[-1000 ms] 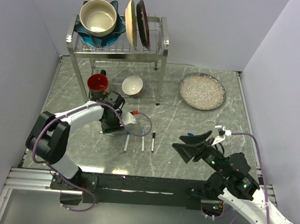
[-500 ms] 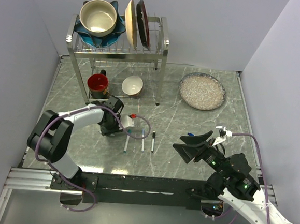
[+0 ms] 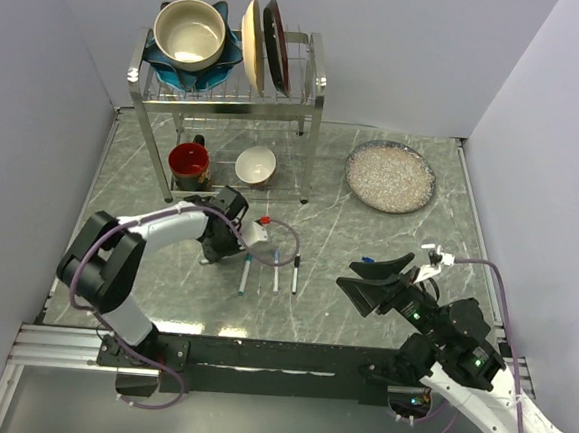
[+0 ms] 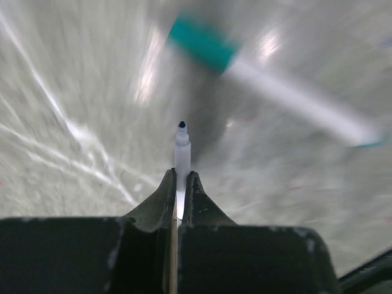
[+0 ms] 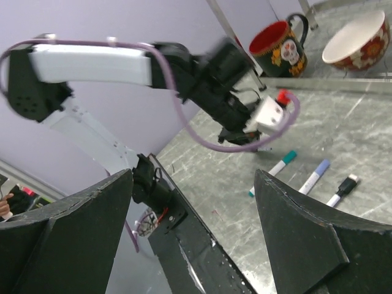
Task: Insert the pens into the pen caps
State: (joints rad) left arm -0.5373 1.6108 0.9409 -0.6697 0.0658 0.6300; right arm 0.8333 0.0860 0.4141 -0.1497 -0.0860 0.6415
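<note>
Left wrist view: left gripper (image 4: pixel 181 184) clamped shut on a pen (image 4: pixel 181 147), dark tip jutting forward, near the teal pen (image 4: pixel 294 98). Right gripper (image 5: pixel 193 177) gapes wide, empty. Risk: narrow pinch, so the pen may pivot under capping pressure.

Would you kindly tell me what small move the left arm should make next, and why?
Probably raise the left gripper slightly, straight up. It is shut on a slim white pen, dark tip pointing forward, and the teal-ended pen lies on the table just ahead, so lifting first should keep the held pen clear of it.
</note>
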